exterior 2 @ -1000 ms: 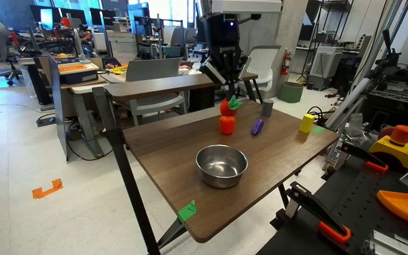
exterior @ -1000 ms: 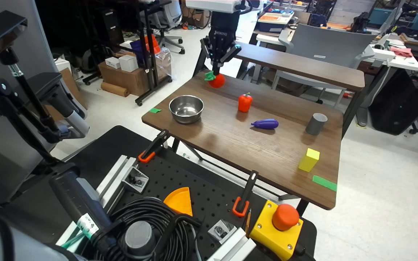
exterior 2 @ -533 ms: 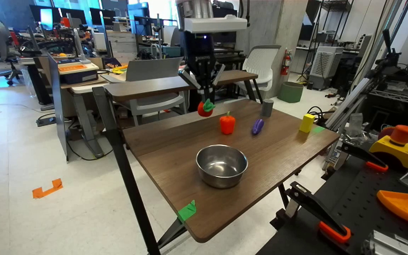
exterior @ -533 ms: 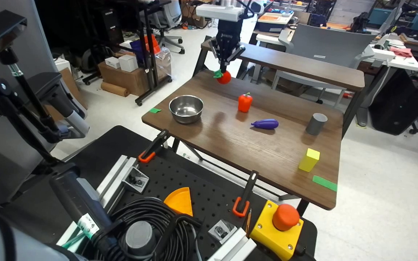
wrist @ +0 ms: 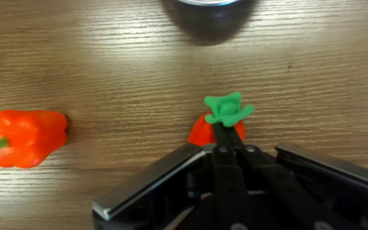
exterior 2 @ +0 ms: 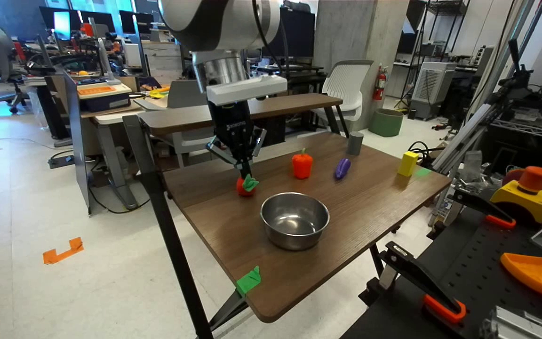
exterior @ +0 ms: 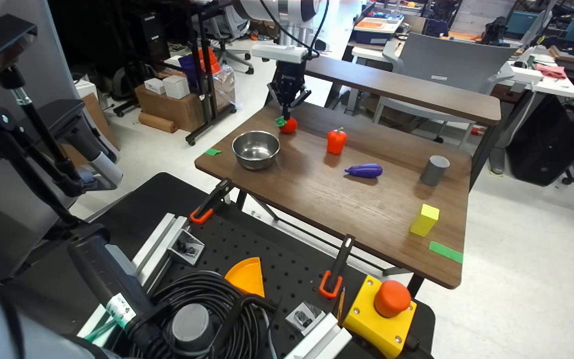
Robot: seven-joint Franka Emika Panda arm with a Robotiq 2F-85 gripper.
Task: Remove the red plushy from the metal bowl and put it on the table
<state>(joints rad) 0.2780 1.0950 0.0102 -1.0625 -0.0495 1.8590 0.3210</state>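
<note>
One red plushy [exterior 2: 243, 189] outside metal bowl [exterior 2: 294, 221], near it, at or just over surface [exterior 2: 346, 202]; contact unclear. Claw [wrist: 225, 128] clamped on plushy. For clean placing: ease straight down until resting, loosen slowly, withdraw vertically lest round body roll.

Pepper [exterior: 336, 142], eggplant [exterior: 365, 171], yellow block [exterior: 424, 220].
</note>
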